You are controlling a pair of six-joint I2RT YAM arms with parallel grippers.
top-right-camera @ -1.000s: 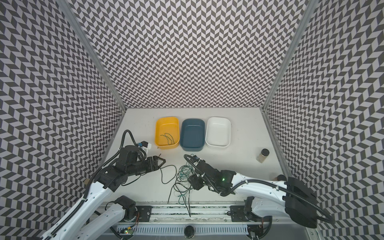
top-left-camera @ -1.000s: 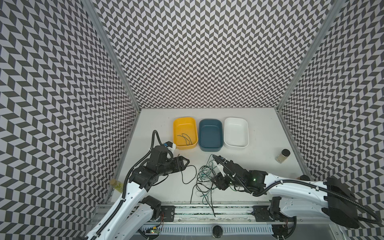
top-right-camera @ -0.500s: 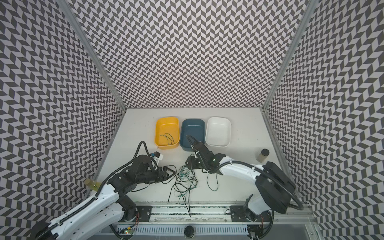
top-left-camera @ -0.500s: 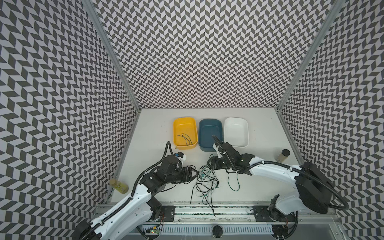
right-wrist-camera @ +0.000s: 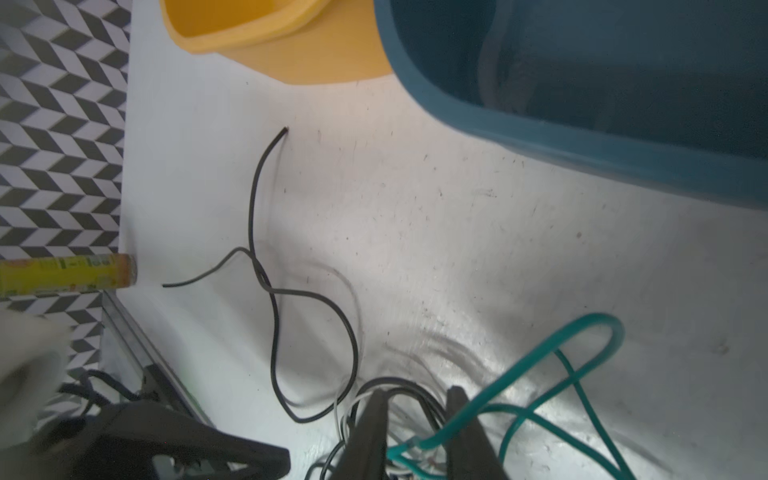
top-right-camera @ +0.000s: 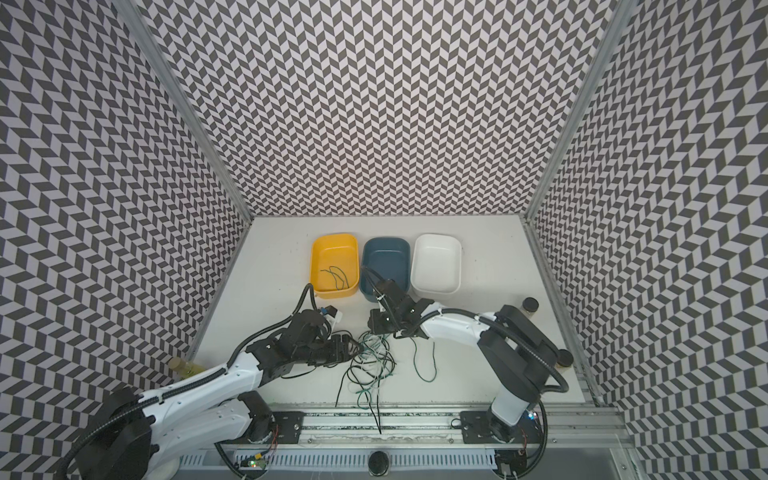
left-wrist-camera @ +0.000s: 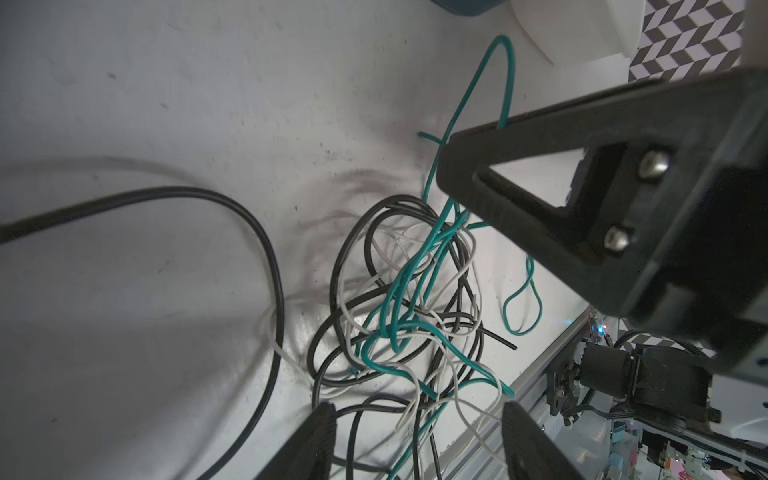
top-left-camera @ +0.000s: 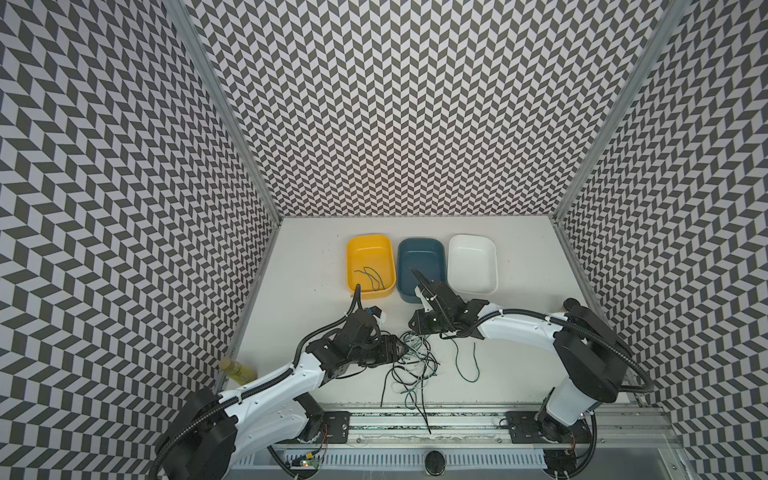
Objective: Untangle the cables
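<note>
White tabletop (top-left-camera: 519,332): one strand (top-left-camera: 370,276) in the yellow tray (top-left-camera: 350,266), the cables (top-left-camera: 413,365) otherwise knotted by the front rail (top-left-camera: 457,419). My left claw (left-wrist-camera: 417,409) hangs released over them; my right claw (right-wrist-camera: 417,392) flanks a teal cable (right-wrist-camera: 540,357), grasp unclear.

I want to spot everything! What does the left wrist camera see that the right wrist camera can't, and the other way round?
Only the left wrist view shows the white tray and the right arm's base. Only the right wrist view shows the yellow tray and a yellow bottle by the wall. Both show the table, the tangled cables, the green cable looping out of them, and the blue tray, though the left wrist view catches only a sliver of it.
</note>
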